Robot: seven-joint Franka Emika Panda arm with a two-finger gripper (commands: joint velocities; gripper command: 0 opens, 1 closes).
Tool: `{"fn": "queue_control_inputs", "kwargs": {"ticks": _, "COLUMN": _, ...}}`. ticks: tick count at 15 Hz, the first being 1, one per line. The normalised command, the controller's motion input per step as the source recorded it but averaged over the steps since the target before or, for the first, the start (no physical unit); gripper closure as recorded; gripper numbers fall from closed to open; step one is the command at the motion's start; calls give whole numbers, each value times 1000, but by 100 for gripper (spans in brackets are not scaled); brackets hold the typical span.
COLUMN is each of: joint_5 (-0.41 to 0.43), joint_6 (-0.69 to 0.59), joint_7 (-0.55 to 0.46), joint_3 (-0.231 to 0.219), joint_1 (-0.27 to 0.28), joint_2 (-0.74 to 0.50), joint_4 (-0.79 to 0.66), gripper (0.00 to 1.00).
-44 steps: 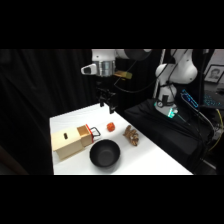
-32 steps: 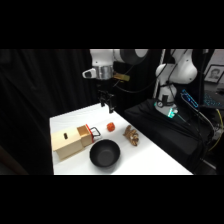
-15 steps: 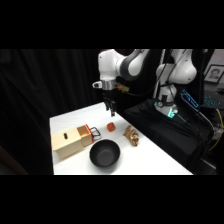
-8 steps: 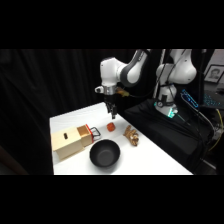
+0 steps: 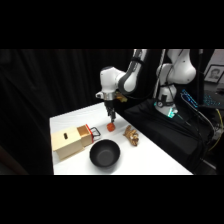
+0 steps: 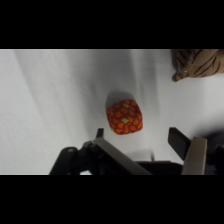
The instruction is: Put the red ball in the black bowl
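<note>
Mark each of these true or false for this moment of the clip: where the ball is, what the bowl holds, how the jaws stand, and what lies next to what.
1. The red ball lies on the white table, not in the bowl. True.
2. The black bowl already holds the ball. False: its hollow shows nothing inside, and the ball sits on the table beyond it.
3. The gripper has its jaws open, one on each side of the ball. True, as the wrist view shows.
4. The gripper is holding the ball up off the table. False: the ball rests on the table, ungrasped.
5. The brown lumpy object sits inside the wooden box. False: it lies on the table, across the ball from the box.
</note>
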Motion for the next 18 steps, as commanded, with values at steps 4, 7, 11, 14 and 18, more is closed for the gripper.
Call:
{"fn": "queue_control_inputs", "kwargs": {"ticks": 4, "joint_5": 228, "joint_6": 199, "joint_7": -174, "joint_3": 104, "joint_1": -82, "joint_2": 184, "joint_4": 78, "gripper": 0}}
{"fn": "queue_control_inputs", "kwargs": {"ticks": 7, "joint_5": 165, "joint_6": 202, "joint_7": -130, "joint_3": 121, "joint_1": -81, "joint_2": 208, "joint_4": 113, "gripper": 0}}
{"fn": "queue_control_inputs", "kwargs": {"ticks": 11, "joint_5": 92, "joint_6": 199, "joint_7": -82, "joint_3": 102, "joint_1": -90, "joint_2": 207, "joint_4": 110, "gripper": 0}}
{"fn": "queue_control_inputs", "kwargs": {"ticks": 14, "joint_5": 62, "joint_6": 171, "joint_7": -51, "joint_3": 102, "joint_1": -98, "joint_2": 173, "joint_4": 99, "gripper": 0}}
{"fn": "queue_control_inputs", "kwargs": {"ticks": 18, "joint_5": 15, "joint_6": 173, "joint_7": -6, "joint_3": 74, "joint_1": -86, "joint_2": 137, "joint_4": 90, "gripper": 30}}
